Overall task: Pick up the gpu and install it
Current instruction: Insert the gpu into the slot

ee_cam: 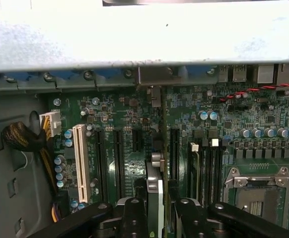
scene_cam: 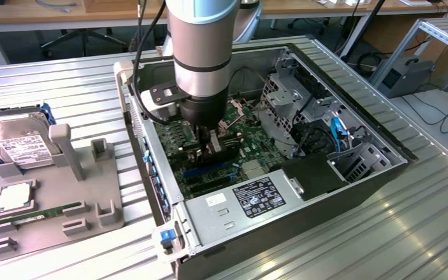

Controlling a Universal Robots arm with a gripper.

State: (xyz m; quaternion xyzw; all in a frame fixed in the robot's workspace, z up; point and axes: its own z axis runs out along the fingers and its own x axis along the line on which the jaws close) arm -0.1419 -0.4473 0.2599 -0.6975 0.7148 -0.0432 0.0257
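Nearest the exterior camera, the open computer case (scene_cam: 286,227) lies on its side on the ribbed metal desk (scene_cam: 410,233), its power supply (scene_cam: 244,204) at the near end, so the motherboard (scene_cam: 200,169) faces up for work from above. Deeper in, the tool (scene_cam: 212,153) reaches straight down over the board, clamped on the gpu (ee_cam: 160,163), which it holds on edge; in the wrist view the thin card runs along a slot among the expansion slots (ee_cam: 117,158), its metal bracket end toward the case's rear wall, apparently so the edge connector lines up. Whether it is fully seated, I cannot tell. Toward the desk's far left edge, a grey holder (scene_cam: 49,204) carries a hard drive (scene_cam: 18,146).
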